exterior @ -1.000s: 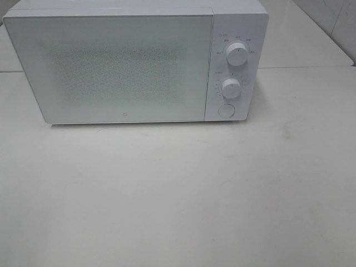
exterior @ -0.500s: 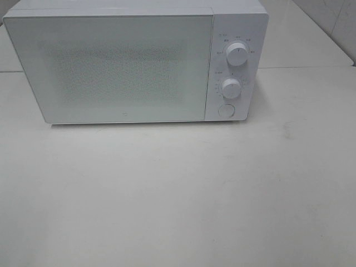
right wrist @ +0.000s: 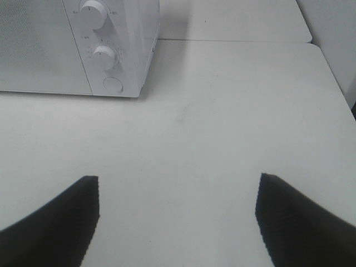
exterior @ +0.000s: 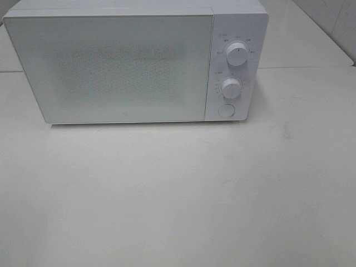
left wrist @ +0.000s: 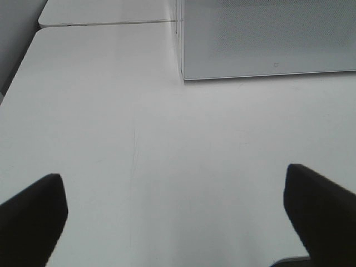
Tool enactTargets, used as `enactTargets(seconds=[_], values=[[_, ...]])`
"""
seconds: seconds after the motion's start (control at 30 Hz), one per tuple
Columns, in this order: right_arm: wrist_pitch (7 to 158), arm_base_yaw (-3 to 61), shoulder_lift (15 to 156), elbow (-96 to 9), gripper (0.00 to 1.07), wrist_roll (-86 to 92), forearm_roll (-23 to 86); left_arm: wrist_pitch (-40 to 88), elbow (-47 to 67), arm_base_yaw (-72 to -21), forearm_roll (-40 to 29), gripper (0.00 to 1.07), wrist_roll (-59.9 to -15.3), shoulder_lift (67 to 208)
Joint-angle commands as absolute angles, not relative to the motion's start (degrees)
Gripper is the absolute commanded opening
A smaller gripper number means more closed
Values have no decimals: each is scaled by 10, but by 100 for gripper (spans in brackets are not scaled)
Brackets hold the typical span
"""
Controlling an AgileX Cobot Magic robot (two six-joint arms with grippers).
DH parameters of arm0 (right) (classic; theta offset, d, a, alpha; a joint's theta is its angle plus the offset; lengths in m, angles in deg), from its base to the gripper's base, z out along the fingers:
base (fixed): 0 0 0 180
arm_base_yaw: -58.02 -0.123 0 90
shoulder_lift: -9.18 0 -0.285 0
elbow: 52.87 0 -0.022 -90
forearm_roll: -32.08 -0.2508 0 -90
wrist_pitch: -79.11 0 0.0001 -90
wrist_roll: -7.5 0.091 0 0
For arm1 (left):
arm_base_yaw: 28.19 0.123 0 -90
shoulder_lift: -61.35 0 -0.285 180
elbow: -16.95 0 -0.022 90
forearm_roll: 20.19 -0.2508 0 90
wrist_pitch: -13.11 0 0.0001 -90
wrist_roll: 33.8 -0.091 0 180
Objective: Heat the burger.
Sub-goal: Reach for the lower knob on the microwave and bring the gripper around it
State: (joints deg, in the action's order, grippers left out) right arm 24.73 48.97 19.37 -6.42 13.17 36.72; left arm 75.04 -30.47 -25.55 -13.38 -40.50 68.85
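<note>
- The left jaws stand wide over bare tabletop (left wrist: 167,167), the two dark fingers (left wrist: 30,217) well apart with nothing between them.
- The right jaws are spread wide as well, fingers (right wrist: 55,222) far apart and holding nothing.
- Both wrist views look across the tabletop toward the microwave (exterior: 122,67), which is well apart from either pair of jaws. Neither arm shows in the high view.
- The microwave's door (exterior: 111,69) is shut. To its right are an upper knob (exterior: 237,54), a lower knob (exterior: 231,88) and a round button (exterior: 226,110).
- The burger is in none of the three views. It may sit behind the frosted door, but the door hides whatever is inside, so I cannot tell.
- Nothing has changed over the last second: the high view shows the same shut microwave and bare tabletop, and no arm has come into it.
- For the task, this reads as a pause, either before the first move or with the heating under way. Which of the two it is cannot be judged from here.
</note>
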Motion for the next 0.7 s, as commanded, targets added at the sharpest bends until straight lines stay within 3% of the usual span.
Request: enactTargets(seconds=[0.03,0.7], values=[[308,494,234,-69,76,129,370,745,-307,-256,-133,98,-405,678],[544,494,431,-68,76,129,368,745,-307,-256,-133,98,-405,678]])
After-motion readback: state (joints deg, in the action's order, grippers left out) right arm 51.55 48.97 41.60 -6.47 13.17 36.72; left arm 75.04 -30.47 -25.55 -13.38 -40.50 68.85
